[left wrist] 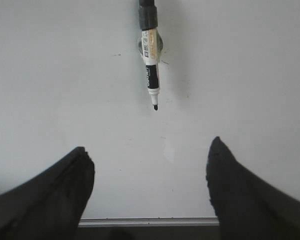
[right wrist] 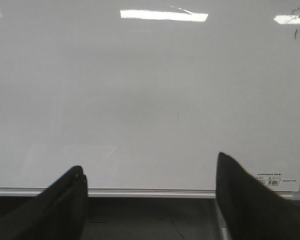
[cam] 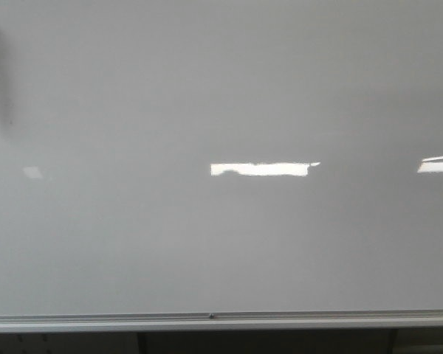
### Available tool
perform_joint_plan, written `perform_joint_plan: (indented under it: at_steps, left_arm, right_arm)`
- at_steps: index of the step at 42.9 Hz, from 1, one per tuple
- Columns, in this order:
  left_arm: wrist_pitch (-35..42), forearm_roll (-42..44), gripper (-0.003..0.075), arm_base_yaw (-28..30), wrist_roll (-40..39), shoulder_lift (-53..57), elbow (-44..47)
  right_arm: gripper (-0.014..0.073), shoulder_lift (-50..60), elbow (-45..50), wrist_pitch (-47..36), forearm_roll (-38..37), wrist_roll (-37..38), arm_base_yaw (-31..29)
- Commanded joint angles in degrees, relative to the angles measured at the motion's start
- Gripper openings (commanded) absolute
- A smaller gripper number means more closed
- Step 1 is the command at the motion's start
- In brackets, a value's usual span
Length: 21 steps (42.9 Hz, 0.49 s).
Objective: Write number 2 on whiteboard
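On the left side, the left end effector point(left wrist: 150, 160) faces the whiteboard point(left wrist: 50, 75) with its fingers spread wide and nothing between them; ahead of it a marker point(left wrist: 151, 75) hangs on the board, apparently by a round holder behind its barrel, tip pointing down toward the silver rail. That placement seems meant to keep the pen uncapped and within reach of this arm, so I judge the pick-up has not yet begun. In the front view the whiteboard point(cam: 221, 243) fills nearly everything, glossy pale grey, with bright rectangular reflections near the middle and at the right edge, a blurry dark shadow at the upper left, and the aluminium rail along the bottom. No number 2 is visible anywhere on it, so the writing is still to do. On the right, the right end effector point(right wrist: 150, 175) is likewise wide open and empty, aimed at the lower part of the whiteboard point(right wrist: 140, 100), where a small label sits by the corner; it looks parked out of the way.
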State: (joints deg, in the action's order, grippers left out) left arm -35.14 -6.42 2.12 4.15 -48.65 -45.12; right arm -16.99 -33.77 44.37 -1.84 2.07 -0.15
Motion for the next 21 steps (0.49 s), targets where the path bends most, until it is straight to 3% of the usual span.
perform_joint_plan:
  at_steps: [1,21]
  left_arm:
    - [6.1,-1.1,0.0473,0.1,-0.2,-4.7,-3.3]
    - [11.2,-2.7,0.0473,-0.2,-0.2,-25.9,-11.9]
  right_arm:
    - [0.0558,-1.2,-1.8,-4.4,-0.5,-0.4,-0.1]
    - [0.0558,-1.2,-1.8,-4.4,-0.5,-0.4,-0.1]
